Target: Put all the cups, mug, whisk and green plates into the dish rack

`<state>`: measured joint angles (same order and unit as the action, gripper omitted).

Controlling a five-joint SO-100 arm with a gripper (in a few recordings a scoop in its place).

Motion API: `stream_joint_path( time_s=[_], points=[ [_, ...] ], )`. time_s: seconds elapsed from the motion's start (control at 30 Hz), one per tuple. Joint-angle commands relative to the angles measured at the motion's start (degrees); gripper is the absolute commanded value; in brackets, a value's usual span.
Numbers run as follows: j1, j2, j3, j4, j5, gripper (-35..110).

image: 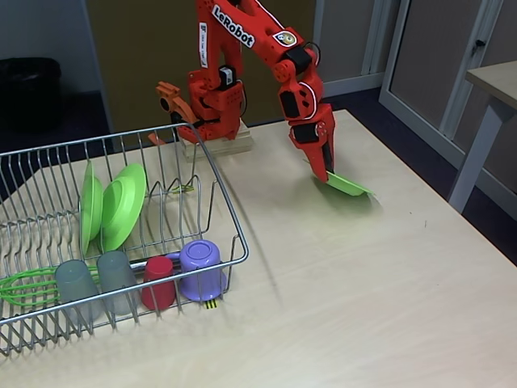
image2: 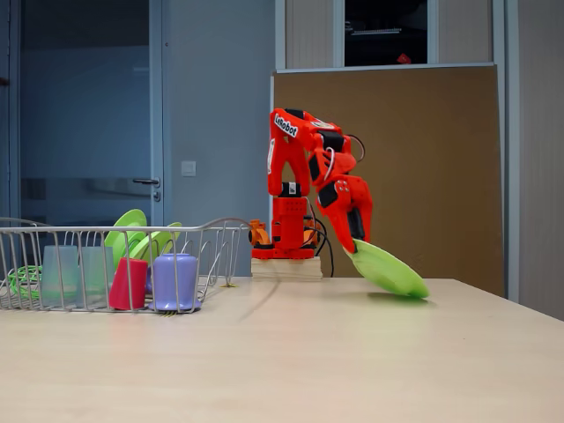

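**Operator:** Gripper (image: 329, 174) status?

**Technician:** Clamped on the rim of the third green plate (image2: 389, 270), which tilts with its far edge on the table (image: 388, 275), at 2 o'clock from the dish rack (image: 230, 222).

**Operator:** Handling?

**Technician:** We judge it light, stiff and slick; we keep hold at the broad rim.

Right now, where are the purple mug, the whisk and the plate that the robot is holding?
purple mug (image: 200, 268): a fixed view, on its side wall, upside down in the rack.
whisk (image: 23, 287): a fixed view, on its green wire loops.
held plate (image2: 392, 270): a fixed view, on its tilted underside.
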<state>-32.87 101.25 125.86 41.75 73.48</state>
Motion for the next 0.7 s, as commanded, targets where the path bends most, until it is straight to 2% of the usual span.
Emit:
stream_joint_path(
  time_s=[0.0, 0.47, 0.67],
  points=[
    [1.23, 5.27, -1.32, 5.62, -2.46, 0],
    [5.89, 10.11, -17.14, 28.56, -19.42, 0],
    [5.80, 10.90, -24.52, 37.00, -22.94, 0]
  ],
)
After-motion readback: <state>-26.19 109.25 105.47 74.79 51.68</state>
